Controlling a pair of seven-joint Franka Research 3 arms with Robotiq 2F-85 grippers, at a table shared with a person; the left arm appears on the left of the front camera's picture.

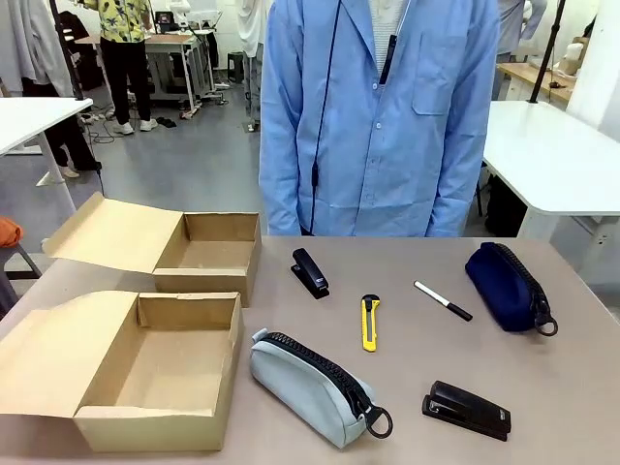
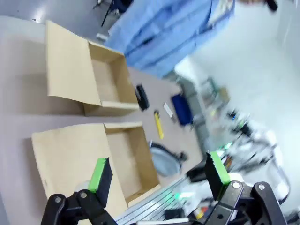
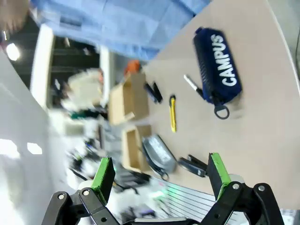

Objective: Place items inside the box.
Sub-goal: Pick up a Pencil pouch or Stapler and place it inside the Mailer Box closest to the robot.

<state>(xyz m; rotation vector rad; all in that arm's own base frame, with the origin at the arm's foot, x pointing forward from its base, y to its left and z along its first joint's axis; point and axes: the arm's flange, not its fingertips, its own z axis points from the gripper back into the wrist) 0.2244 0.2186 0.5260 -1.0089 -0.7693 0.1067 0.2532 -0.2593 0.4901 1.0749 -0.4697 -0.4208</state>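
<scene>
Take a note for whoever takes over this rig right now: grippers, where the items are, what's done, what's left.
The left gripper and the right gripper are both open and empty.
Open brown cardboard boxes at the table's left, near box and far box, are empty.
On the table: grey zip pencil pouch beside the near box, slim yellow utility knife mid-table, one black stapler by the far box, second black stapler at near right.
Navy zip pouch and white pen lie at the right.
Done: nothing boxed. Left: every item.
</scene>
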